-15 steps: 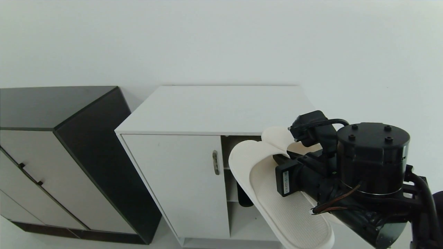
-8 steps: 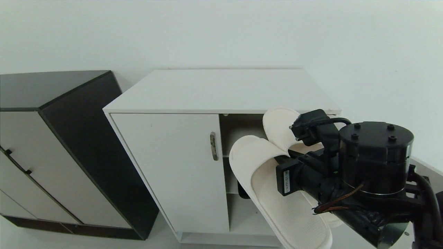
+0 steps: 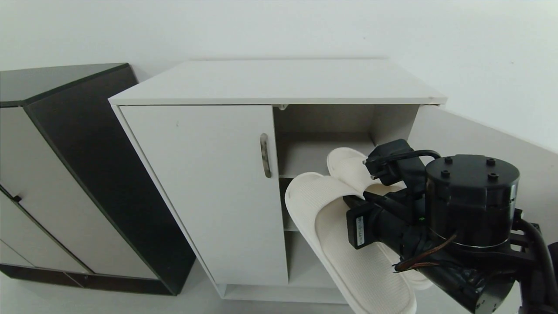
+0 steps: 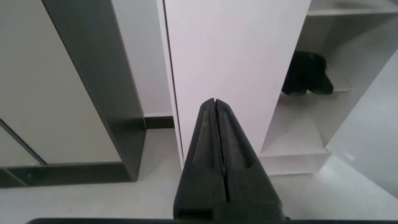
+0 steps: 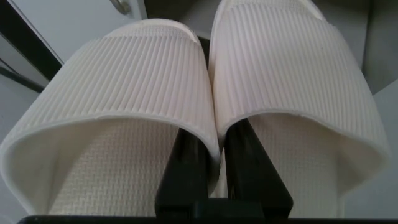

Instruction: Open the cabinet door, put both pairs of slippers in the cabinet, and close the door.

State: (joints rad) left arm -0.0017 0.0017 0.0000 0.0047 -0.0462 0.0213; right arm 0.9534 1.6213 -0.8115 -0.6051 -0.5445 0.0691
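The white cabinet [image 3: 274,80] has its left door [image 3: 200,192] closed, with a metal handle [image 3: 264,155]. Its right half is open, showing shelves [image 3: 318,157]. My right gripper [image 3: 351,198] is shut on a pair of white slippers [image 3: 314,205], held toes-forward in front of the open half. In the right wrist view its fingers [image 5: 186,168] pinch the two white slippers [image 5: 137,81] by their inner edges. A dark pair of slippers [image 4: 308,74] lies on a lower shelf inside. My left gripper [image 4: 214,124] is shut and empty, low before the closed door.
A black-sided cabinet with pale drawer fronts [image 3: 65,174] stands close on the left of the white one. The opened right door [image 3: 479,139] juts out on the right. Pale floor [image 4: 124,199] runs in front, and a white wall rises behind.
The head camera has moved: the cabinet sits higher in the picture and more of its open inside shows. The right gripper keeps its hold on the white slippers, now lower against the cabinet.
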